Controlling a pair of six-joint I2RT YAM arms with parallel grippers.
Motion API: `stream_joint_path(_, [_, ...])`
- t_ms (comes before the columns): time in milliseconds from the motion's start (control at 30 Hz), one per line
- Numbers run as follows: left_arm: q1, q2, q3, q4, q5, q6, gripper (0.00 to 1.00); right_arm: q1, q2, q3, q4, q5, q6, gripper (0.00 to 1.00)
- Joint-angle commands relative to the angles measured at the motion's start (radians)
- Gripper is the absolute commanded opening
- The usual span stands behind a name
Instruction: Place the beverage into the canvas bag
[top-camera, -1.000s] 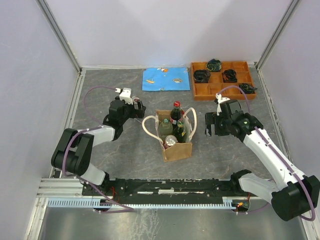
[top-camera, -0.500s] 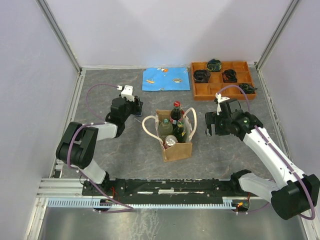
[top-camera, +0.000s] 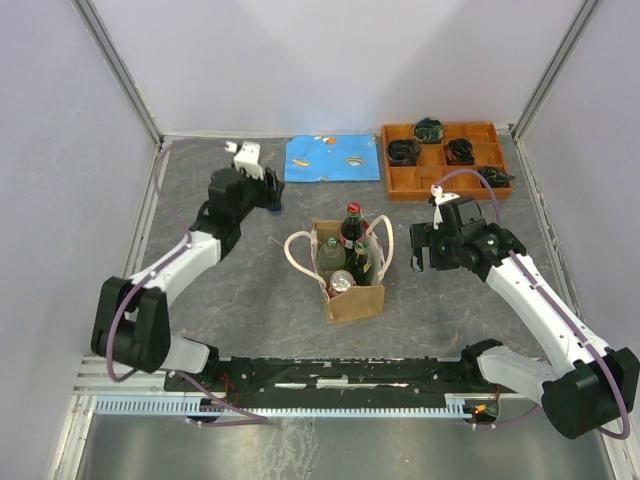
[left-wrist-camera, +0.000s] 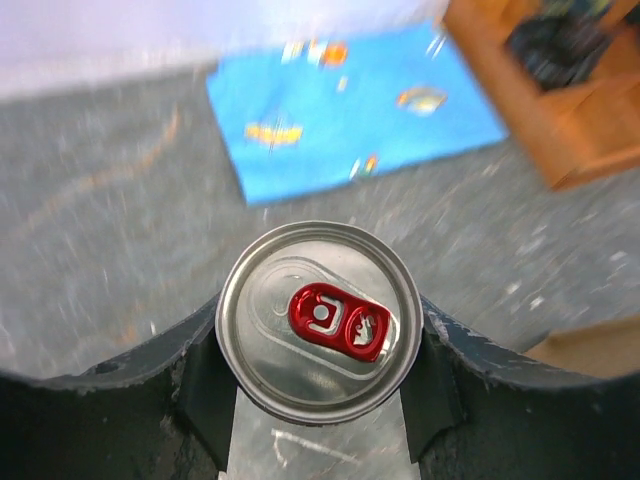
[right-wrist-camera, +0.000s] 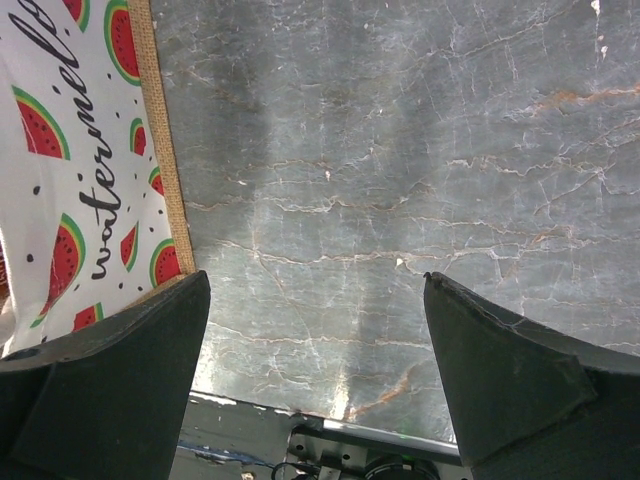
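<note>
The tan canvas bag (top-camera: 357, 301) with cream loop handles stands mid-table. It holds a dark bottle with a red cap (top-camera: 352, 212), a pale bottle (top-camera: 330, 252) and a can (top-camera: 342, 282). Its watermelon-print side shows in the right wrist view (right-wrist-camera: 80, 150). My left gripper (top-camera: 268, 195) is left of and behind the bag. In the left wrist view it (left-wrist-camera: 318, 335) is shut on a silver can with a red tab (left-wrist-camera: 320, 318), held upright above the table. My right gripper (top-camera: 425, 250) is open and empty just right of the bag; the right wrist view (right-wrist-camera: 315, 290) shows bare table between its fingers.
A blue printed cloth (top-camera: 333, 158) lies at the back, also in the left wrist view (left-wrist-camera: 350, 110). An orange compartment tray (top-camera: 440, 186) with dark items sits at the back right, and its corner shows in the left wrist view (left-wrist-camera: 590, 130). Metal rails border the table.
My left gripper has moved up, carrying the can. The right arm and the bag have not moved.
</note>
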Motion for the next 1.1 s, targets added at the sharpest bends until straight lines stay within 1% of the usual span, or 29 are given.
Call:
stream_joint_path(0, [0.000, -0.150, 0.273, -0.116, 0.110, -0.012, 0.03, -0.002, -0.008, 0.021, 0.065, -0.009, 0.013, 0.95])
stream_joint_path(167, [-0.017, -0.167, 0.470, -0.311, 0.259, -0.036, 0.03, -0.002, -0.010, 0.007, 0.091, -0.022, 0.017, 0.95])
stream_joint_path(233, [-0.040, -0.175, 0.518, -0.368, 0.318, -0.031, 0.03, -0.003, -0.015, 0.000, 0.099, -0.026, 0.016, 0.95])
stream_joint_path(333, [-0.095, -0.202, 0.547, -0.442, 0.408, -0.013, 0.03, -0.003, -0.027, -0.012, 0.102, -0.029, 0.019, 0.95])
stream_joint_path(467, [-0.196, -0.261, 0.517, -0.499, 0.455, -0.002, 0.03, -0.002, -0.054, -0.030, 0.099, -0.027, 0.021, 0.95])
stream_joint_path(633, [-0.344, -0.308, 0.475, -0.523, 0.460, -0.021, 0.03, -0.002, -0.083, -0.050, 0.088, -0.024, 0.025, 0.95])
stream_joint_path(800, [-0.427, -0.313, 0.428, -0.525, 0.487, -0.015, 0.03, -0.002, -0.108, -0.059, 0.073, -0.017, 0.026, 0.95])
stream_joint_path(900, [-0.485, -0.307, 0.379, -0.489, 0.472, 0.014, 0.03, -0.002, -0.122, -0.065, 0.070, -0.014, 0.028, 0.95])
stream_joint_path(1067, [-0.549, -0.264, 0.303, -0.378, 0.435, 0.060, 0.03, -0.003, -0.141, -0.065, 0.056, -0.009, 0.034, 0.95])
